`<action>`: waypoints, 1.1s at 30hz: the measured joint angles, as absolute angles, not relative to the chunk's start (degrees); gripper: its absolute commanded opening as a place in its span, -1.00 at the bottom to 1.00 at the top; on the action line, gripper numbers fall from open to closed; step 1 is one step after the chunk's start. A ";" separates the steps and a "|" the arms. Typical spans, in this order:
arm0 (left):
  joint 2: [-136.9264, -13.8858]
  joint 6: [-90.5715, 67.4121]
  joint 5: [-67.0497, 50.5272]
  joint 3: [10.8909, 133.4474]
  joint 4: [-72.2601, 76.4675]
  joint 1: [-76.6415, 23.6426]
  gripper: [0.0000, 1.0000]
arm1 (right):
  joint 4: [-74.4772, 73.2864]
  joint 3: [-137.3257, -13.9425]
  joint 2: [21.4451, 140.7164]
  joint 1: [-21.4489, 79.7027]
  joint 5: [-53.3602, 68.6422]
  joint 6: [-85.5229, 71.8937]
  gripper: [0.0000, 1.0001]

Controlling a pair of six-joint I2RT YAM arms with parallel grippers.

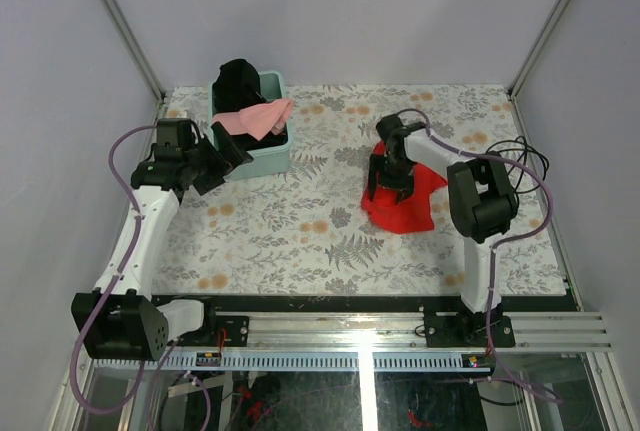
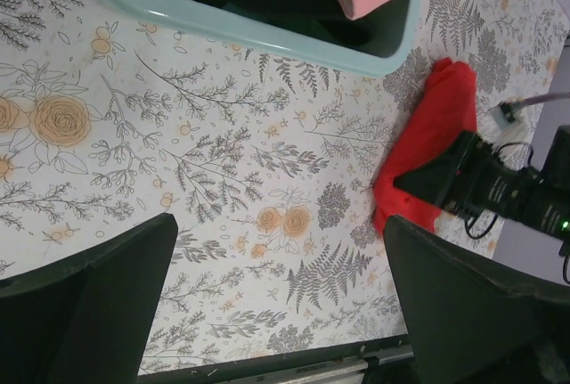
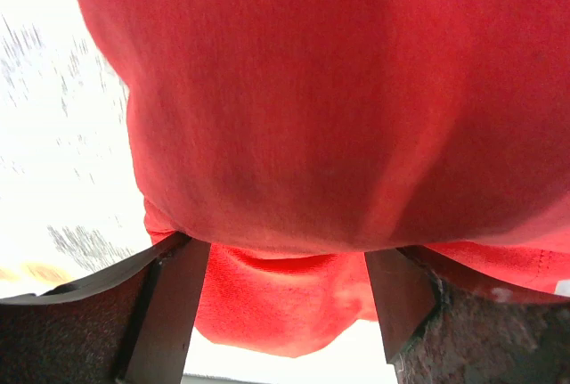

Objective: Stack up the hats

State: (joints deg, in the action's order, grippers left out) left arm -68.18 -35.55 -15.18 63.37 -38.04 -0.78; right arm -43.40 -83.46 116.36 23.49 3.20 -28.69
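Hats lie together in a tub at the far left of the table: a black hat (image 1: 240, 81) stands at its far side, rising above the rim, and a light pink hat (image 1: 262, 118) is draped across the right side, with its edge hanging over the rim. From the overhead view I cannot tell whether more dark hats lie below them.

The floral-printed table (image 1: 300, 236) fills the space between the grey walls. The mint-green tub (image 1: 255, 163) is rectangular and sits near the far left corner. A bright red cloth (image 1: 408, 211) lies bunched on the right half of the table, well apart from the tub.

The left gripper (image 2: 280, 250) hovers just near and left of the tub, over bare tabletop. Its jaws are spread wide and nothing is between them. Its wrist camera sees the tub's near wall, a corner of the pink hat and the red cloth beyond.

The right gripper (image 3: 285, 299) is down on the red cloth. Its jaws stand apart, with a bulge of the fabric filling the gap between them and touching both fingers.
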 measured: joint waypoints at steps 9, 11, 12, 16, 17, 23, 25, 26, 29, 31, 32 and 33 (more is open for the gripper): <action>-69.87 -35.29 -15.25 64.03 -38.20 -0.64 0.99 | -44.77 -115.68 135.15 10.22 -2.44 -26.94 0.58; -69.84 -35.27 -15.25 64.03 -38.20 -0.62 0.99 | -44.47 -123.50 139.04 7.81 -5.52 -25.87 0.61; -69.84 -35.27 -15.25 64.03 -38.22 -0.62 0.99 | -44.05 -126.58 140.40 6.70 -7.11 -25.15 0.63; -69.84 -35.00 -15.22 64.03 -38.22 -0.58 0.99 | -42.30 -134.65 142.30 3.42 -12.27 -21.91 0.74; -69.84 -34.92 -15.27 64.03 -38.22 -0.58 0.99 | -41.34 -136.07 142.37 3.05 -13.04 -21.37 0.74; -69.41 -34.65 -16.36 64.03 -37.10 -0.58 0.99 | -33.71 -130.78 135.83 3.11 -11.35 -19.86 0.99; -69.01 -34.65 -17.45 64.01 -36.23 -0.58 0.99 | -32.10 -125.10 130.67 3.38 -10.39 -19.81 0.99; -68.82 -34.65 -18.28 63.92 -35.44 -0.58 0.99 | -31.44 -122.78 127.92 3.46 -9.72 -19.66 0.99; -68.34 -35.31 -21.74 62.94 -32.27 -0.58 0.99 | -28.80 -117.40 119.85 3.60 -8.25 -19.49 0.99; -68.05 -36.25 -23.83 62.04 -30.55 -0.58 0.99 | -26.33 -113.56 113.86 3.11 -4.60 -19.81 0.99; -67.94 -36.62 -24.62 61.73 -30.02 -0.58 0.99 | -25.98 -112.57 111.77 2.92 -2.57 -19.94 0.99; -67.88 -36.99 -25.30 61.52 -29.45 -0.58 0.99 | -26.44 -112.40 109.80 2.55 0.10 -20.16 0.99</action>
